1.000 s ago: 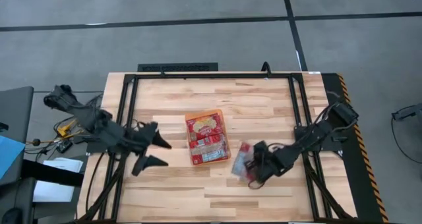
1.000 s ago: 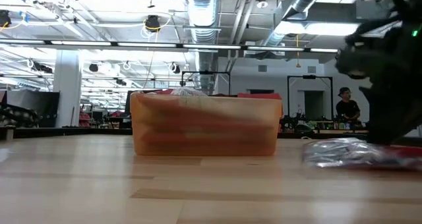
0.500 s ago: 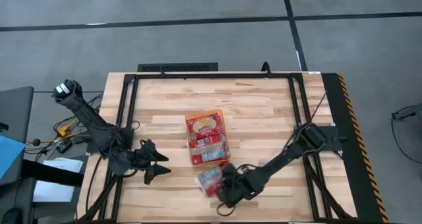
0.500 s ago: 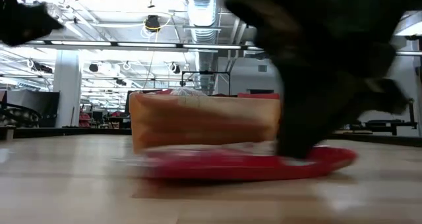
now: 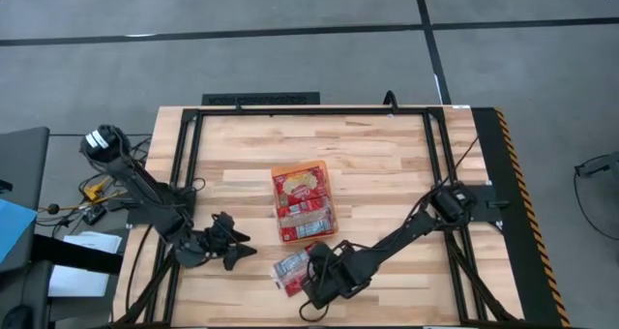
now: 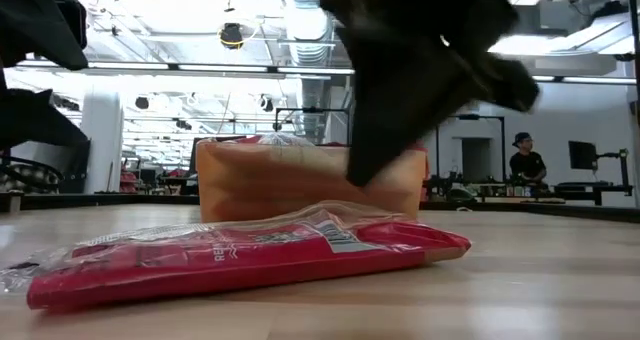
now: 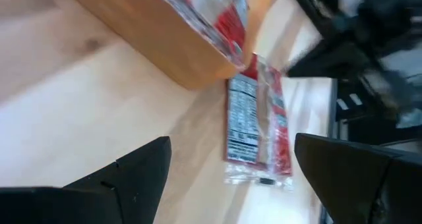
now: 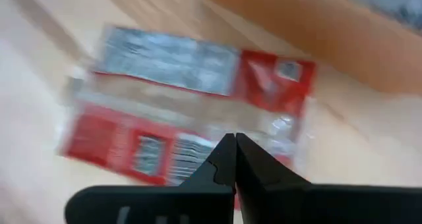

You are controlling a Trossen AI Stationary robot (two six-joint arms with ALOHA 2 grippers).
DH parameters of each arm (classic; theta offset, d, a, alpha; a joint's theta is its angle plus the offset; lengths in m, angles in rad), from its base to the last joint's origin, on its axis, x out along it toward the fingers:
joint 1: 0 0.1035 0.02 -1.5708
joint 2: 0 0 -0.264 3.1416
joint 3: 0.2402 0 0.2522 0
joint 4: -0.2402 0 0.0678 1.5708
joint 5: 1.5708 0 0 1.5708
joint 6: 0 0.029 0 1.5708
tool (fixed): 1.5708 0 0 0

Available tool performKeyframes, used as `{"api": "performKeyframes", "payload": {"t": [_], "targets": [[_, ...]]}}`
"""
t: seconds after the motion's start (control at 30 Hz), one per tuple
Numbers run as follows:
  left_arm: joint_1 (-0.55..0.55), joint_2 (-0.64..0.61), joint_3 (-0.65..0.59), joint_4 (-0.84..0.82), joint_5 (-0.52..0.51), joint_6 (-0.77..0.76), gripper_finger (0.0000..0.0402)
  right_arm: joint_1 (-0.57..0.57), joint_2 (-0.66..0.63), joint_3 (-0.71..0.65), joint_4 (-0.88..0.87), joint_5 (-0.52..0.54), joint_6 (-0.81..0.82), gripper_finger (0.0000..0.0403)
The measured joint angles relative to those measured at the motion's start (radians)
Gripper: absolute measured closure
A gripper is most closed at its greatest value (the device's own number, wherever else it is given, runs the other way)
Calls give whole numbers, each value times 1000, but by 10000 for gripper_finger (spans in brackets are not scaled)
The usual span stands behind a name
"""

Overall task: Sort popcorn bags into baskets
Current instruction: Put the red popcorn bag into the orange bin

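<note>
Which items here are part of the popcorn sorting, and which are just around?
Job:
- loose bag lying flat on the table, print side up, outside the basket
- orange basket, already holding bags
- right gripper, fingers shut, beside the loose bag
- left gripper, open, near the table's left edge

Just around:
- table
- black frame on it
- person far behind

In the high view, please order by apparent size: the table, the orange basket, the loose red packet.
1. The table, by far the largest.
2. The orange basket.
3. The loose red packet, lying on the table beside the right gripper.
</note>
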Motion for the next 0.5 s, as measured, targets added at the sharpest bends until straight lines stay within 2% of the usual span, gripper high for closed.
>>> {"api": "performKeyframes", "payload": {"t": [0.17,0.33,0.5], "targets": [[4,130,1,152,21,-5,91,38,33,-1,1,-23,85,389],[34,250,36,154,82,-75,91,50,75,1,24,-36,110,394],[73,350,76,151,148,-102,91,37,108,2,88,-93,82,381]]}}
